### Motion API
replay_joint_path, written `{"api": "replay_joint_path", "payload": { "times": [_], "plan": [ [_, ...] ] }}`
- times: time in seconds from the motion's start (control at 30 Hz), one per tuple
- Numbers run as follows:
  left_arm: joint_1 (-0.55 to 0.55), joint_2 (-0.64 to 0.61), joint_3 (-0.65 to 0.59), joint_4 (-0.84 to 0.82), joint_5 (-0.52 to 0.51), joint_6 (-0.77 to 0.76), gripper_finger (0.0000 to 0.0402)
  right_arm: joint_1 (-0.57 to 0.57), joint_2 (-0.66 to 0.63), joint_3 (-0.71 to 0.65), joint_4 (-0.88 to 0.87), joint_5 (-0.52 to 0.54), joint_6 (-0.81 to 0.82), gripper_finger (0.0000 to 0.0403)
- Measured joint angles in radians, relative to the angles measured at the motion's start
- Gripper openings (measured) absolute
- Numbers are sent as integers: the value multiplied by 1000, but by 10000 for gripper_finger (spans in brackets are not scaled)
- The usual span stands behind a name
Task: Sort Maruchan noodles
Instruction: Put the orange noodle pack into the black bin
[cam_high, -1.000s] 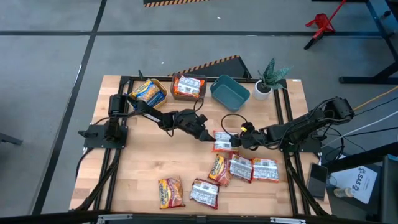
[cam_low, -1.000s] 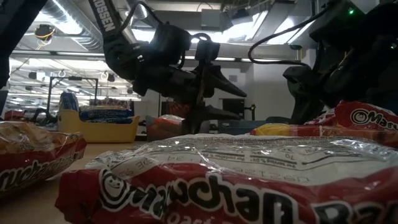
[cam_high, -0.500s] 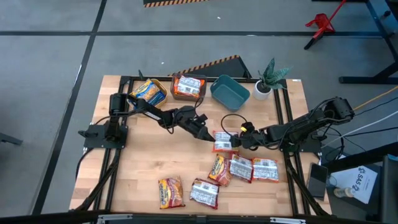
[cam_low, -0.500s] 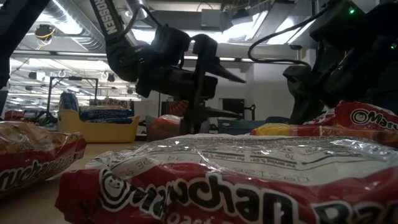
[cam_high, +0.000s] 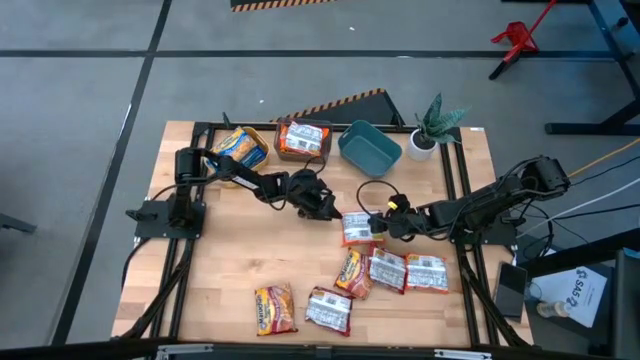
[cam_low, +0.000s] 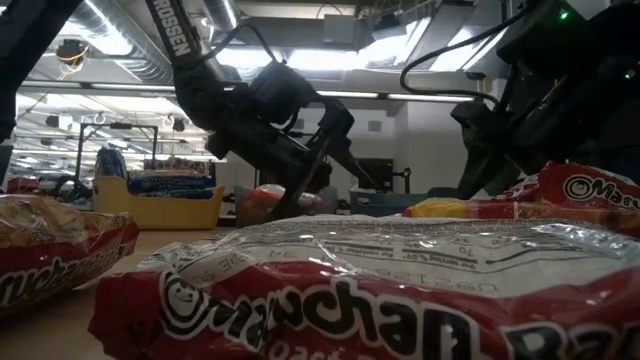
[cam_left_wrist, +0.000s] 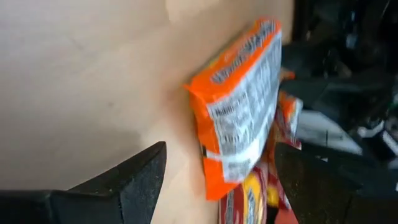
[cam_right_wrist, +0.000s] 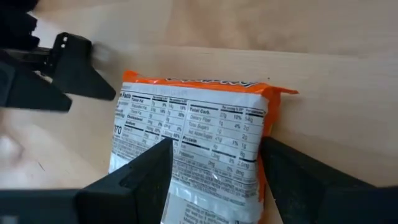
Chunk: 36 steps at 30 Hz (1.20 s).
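Orange noodle packet (cam_high: 357, 228) flat on counter (cam_high: 230, 260), my left claw (cam_high: 325, 207) spread wide just beside it, right claw (cam_high: 378, 225) parted over its other end, gripping nothing I can see.

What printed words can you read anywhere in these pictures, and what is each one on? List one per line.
"aruchan", partly cut off: nearest red packet, low view.
"ROSSEN", first letter hidden: left arm, low view.
"Nutrition Facts" panel: orange packet, right wrist view; its small print is partly readable, such as "Total Carb." and "Protein".
Other packets' print in the high view: too small.
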Motion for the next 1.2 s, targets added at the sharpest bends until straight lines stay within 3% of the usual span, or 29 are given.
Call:
{"api": "replay_joint_path", "payload": {
  "times": [0.17, 0.47, 0.67, 0.93, 1.2],
  "plan": [
    [-2, -2, 1, -26, -94, -8, 290, -20, 16, 0, 4, -103, 8, 232],
    [-21, -1, 0, -68, -174, -5, 290, -18, 13, 0, 4, -115, 98, 232],
    [-40, 0, -1, -73, -190, 18, 290, -48, 32, 0, 50, -128, 100, 232],
    [-47, 1, -2, -72, -197, 28, 290, -120, 156, 1, 312, -124, 62, 232],
    [-61, 1, -5, -59, -189, 61, 290, -211, 236, 39, 381, -132, -92, 232]
  ]
}}
